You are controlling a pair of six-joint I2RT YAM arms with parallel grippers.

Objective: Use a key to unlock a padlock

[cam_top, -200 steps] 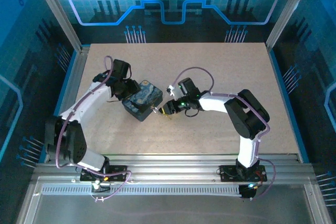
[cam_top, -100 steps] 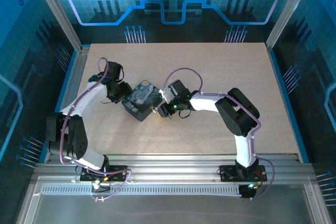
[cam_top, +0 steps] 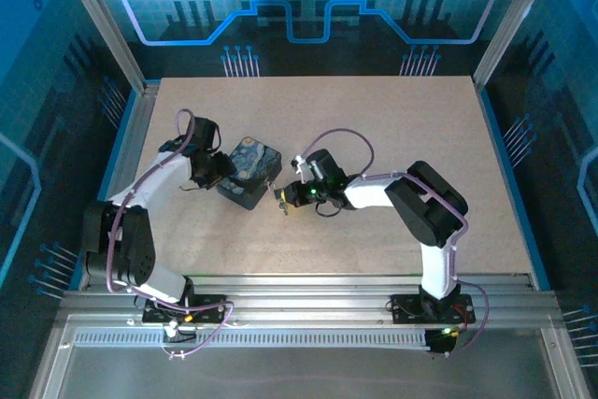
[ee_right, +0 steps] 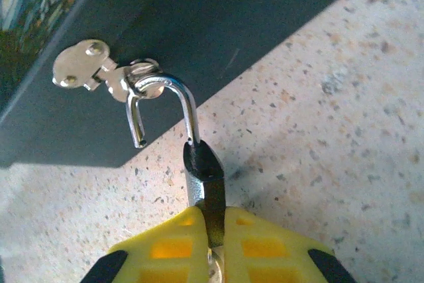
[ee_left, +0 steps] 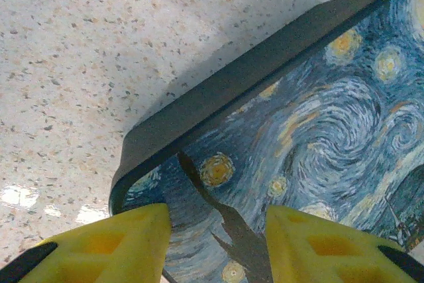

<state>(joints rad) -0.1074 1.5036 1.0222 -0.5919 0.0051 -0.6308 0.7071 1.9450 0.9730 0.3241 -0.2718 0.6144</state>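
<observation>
The right gripper [ee_right: 213,220] is clamped tight on the dark body of the padlock [ee_right: 204,177], which stands up out of the seam between its yellow fingers [ee_right: 255,246] in the right wrist view. The shackle [ee_right: 189,107] is sprung open: one leg runs back into the padlock body just ahead of the fingertips, and the other ends free in the air. Its curve is hooked through the small metal hasp [ee_right: 86,64] on the dark side of the swirl-patterned box [ee_right: 218,24], straight beyond the gripper. A pale sliver of metal [ee_right: 213,268] shows between the fingers, behind the padlock body; it is too small to tell what it is. From above, the right gripper [cam_top: 285,201] points at the box's near right corner on the speckled table [cam_top: 392,119]. On the opposite side of the box [cam_top: 250,170] sits the left gripper [cam_top: 217,172]. In the left wrist view that gripper's [ee_left: 215,223] two yellow fingers [ee_left: 126,246] stand apart with the painted lid and one of its corners just ahead of them, nothing pinched between them.
</observation>
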